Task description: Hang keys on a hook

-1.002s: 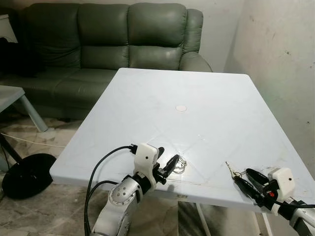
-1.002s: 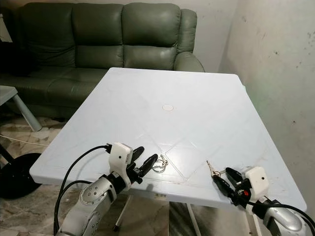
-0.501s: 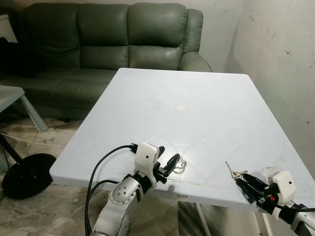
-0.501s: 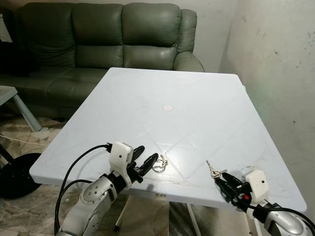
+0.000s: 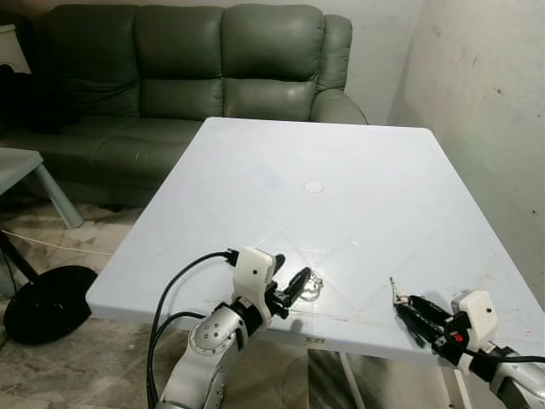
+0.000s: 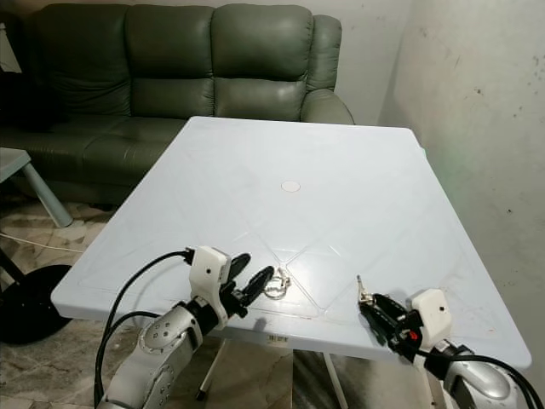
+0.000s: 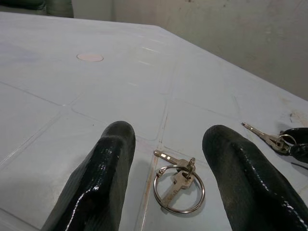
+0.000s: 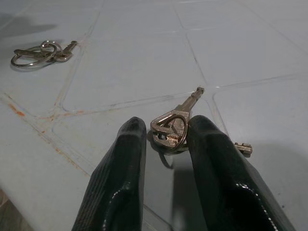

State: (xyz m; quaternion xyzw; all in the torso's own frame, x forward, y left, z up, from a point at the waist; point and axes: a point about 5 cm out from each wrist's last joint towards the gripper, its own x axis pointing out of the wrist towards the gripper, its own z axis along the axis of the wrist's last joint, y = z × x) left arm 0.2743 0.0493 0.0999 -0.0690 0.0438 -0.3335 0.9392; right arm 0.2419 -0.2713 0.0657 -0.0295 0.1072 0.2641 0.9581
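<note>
Two bunches of keys lie near the front edge of the white table [image 5: 341, 145]. A key ring with keys [image 7: 179, 185] rests just ahead of my left gripper [image 5: 292, 269], whose black fingers [image 7: 113, 159] stand open on either side of it without touching. Further right, a second bunch of keys [image 8: 171, 127] lies on the table with its head between the still-open fingers of my right gripper [image 5: 407, 305]. From the left wrist view that bunch [image 7: 269, 138] and the right fingertip [image 7: 296, 147] are at the far side.
A green sofa [image 5: 187, 68] stands behind the table and a stained white wall [image 5: 485, 111] runs along its right side. A round cap [image 5: 313, 186] marks the table's middle. A black round base [image 5: 47, 302] and a small grey table [image 5: 17, 166] stand at the left.
My right gripper has slid forward along the table edge and its fingers have narrowed around the right bunch of keys. The left gripper and its key ring have not moved.
</note>
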